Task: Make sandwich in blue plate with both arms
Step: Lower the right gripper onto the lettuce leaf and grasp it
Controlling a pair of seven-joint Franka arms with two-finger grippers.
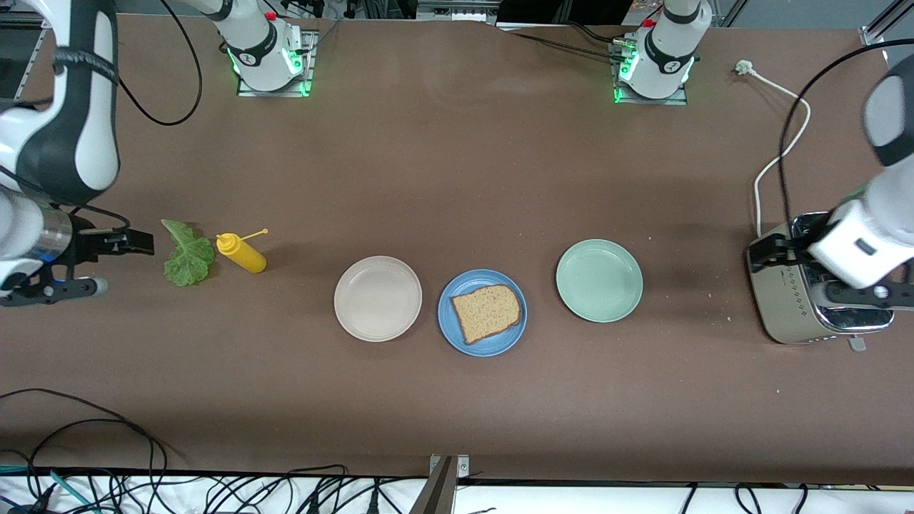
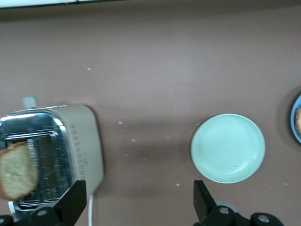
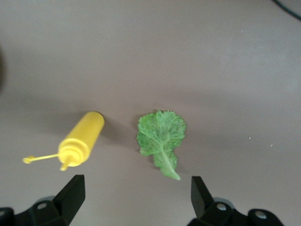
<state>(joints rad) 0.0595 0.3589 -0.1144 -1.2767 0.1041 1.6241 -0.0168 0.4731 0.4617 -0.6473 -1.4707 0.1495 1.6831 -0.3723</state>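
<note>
One slice of brown speckled bread (image 1: 487, 312) lies flat on the blue plate (image 1: 464, 339) near the table's middle. A second slice (image 2: 16, 170) stands in a slot of the toaster (image 2: 84, 141). The crinkled green lettuce leaf (image 1: 187, 253) (image 3: 161, 136) lies on the table toward the right arm's end. My right gripper (image 1: 136, 243) (image 3: 136, 197) hangs open just beside the leaf, holding nothing. At the toaster's (image 1: 792, 303) edge, on the side toward the plates, my left gripper (image 1: 767, 251) (image 2: 138, 202) hovers open and empty.
A yellow squeeze bottle (image 1: 241, 253) (image 3: 82, 139) lies beside the lettuce. A beige-white plate (image 1: 378, 298) and a pale green plate (image 1: 599, 280) (image 2: 228, 147) flank the blue plate. The toaster's white cord (image 1: 782, 153) runs toward the left arm's base. Cables hang along the table's front edge.
</note>
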